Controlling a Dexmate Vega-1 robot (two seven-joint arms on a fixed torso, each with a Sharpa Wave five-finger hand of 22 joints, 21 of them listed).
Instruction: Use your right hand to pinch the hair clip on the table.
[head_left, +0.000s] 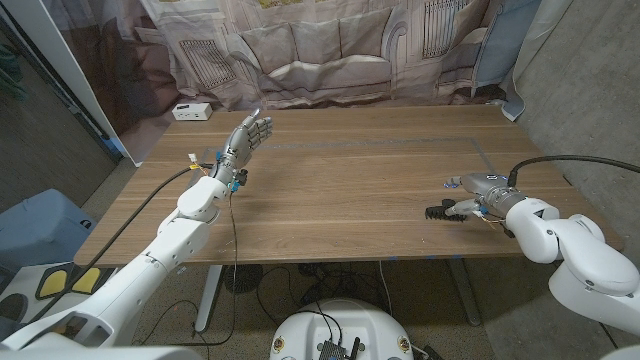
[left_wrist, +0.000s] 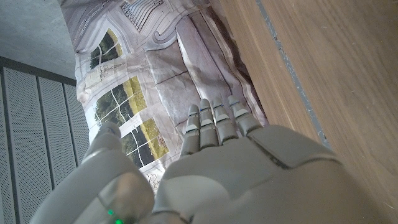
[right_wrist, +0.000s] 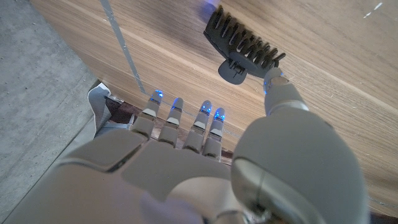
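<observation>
The robot is getting ready to pinch the hair clip (head_left: 441, 213), but it is not holding it yet. The hair clip is small, dark and has teeth like a comb, and it is lying on the wooden table (head_left: 350, 180) near the front edge, on the robot's right side. The right hand (head_left: 478, 195) is sitting just beside the hair clip. In the right wrist view, the thumb tip is reaching right up to the end of the hair clip (right_wrist: 244, 48), and it looks like it is touching or almost touching it; I cannot tell which. The other fingers (right_wrist: 180, 121) are pointing straight out and are not wrapped around anything, so this hand is open and holding nothing. The left hand (head_left: 245, 140) is waiting far away on the other side of the table, lifted up with its fingers spread and nothing in it. Next, I think the right hand needs to bring a finger down on the other side of the hair clip and squeeze it against the thumb.
</observation>
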